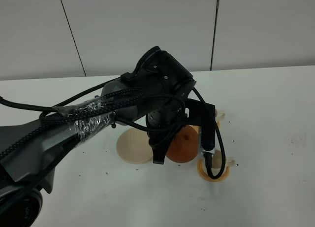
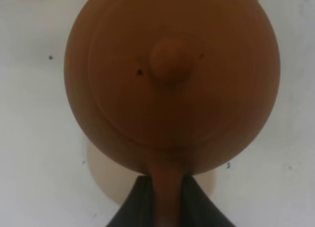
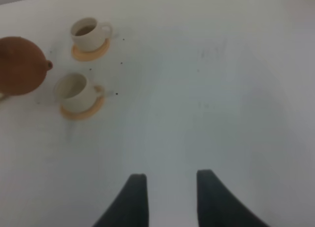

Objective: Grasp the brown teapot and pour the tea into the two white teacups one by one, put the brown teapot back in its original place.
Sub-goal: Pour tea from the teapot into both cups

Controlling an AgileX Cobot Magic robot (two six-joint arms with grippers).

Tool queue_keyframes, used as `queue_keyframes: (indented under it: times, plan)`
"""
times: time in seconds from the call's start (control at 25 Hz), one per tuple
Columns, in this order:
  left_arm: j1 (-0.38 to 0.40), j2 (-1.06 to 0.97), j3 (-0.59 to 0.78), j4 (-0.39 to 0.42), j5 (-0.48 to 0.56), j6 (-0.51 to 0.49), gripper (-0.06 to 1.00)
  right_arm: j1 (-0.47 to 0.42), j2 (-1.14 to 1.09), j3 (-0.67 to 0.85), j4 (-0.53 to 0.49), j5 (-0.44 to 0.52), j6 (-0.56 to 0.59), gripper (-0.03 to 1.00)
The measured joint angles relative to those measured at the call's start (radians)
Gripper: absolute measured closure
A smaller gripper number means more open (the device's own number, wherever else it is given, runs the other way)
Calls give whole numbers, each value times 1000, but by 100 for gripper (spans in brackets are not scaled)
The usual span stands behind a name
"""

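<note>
The left gripper (image 2: 167, 207) has its jaws clamped on the loop handle of the one brown teapot (image 1: 182, 145), which hangs above the white table (image 1: 275, 118) between the beige trivet (image 1: 132, 147) and the cups. The spout points toward the nearer cup (image 3: 75, 92), whose inside looks pale, so I judge this pour is barely begun or yet to come. The risk is aim: the pot is far bigger than the cup, and a tilt made slightly off line would send tea onto the tan coaster (image 3: 82, 110) or the table, or the spout could knock the cup over. A loose lid could also slip. The farther cup (image 3: 86, 32) already holds dark tea (image 3: 85, 30). Count: one teapot, two cups, two coasters, one trivet. The right gripper (image 3: 171, 200) hovers well apart, jaws apart and empty.
</note>
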Motion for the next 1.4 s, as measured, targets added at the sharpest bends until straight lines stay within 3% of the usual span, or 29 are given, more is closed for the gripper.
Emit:
queue_keyframes:
  times: [0.28,0.56,1.4]
  plan:
    - [-5,-22,0,19,-2,-18,78,0,0,0,0,0,0,73]
    - [-41,-40,-1,107,-2,-25,78,0,0,0,0,0,0,73]
    - [-70,-40,-1,144,8,-25,77,0,0,0,3,0,0,73]
